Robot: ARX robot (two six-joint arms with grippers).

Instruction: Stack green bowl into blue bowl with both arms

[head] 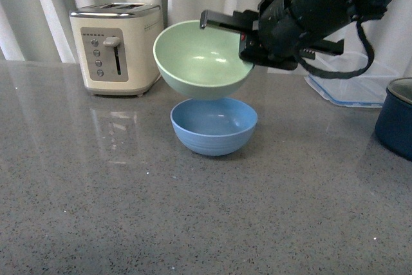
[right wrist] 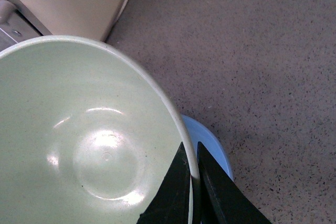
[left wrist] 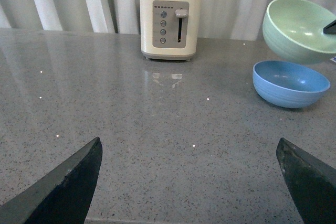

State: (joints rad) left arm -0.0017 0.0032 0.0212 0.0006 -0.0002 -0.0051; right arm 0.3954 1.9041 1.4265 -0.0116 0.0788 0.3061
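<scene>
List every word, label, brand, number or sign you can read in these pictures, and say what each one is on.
No text here can be read.
On the side of the toaster: a faint line of small print, too small to read.
On its control panel: a row of tiny marks above the buttons, too blurred to read.
On the green bowl and the blue bowl: no markings visible.

Home kitchen, likely: speckled grey stone countertop (head: 193, 223), cream toaster (head: 116, 49), navy pot (head: 396, 127), green bowl (head: 199, 62), blue bowl (head: 212, 130), curtains (head: 38, 4) behind.
</scene>
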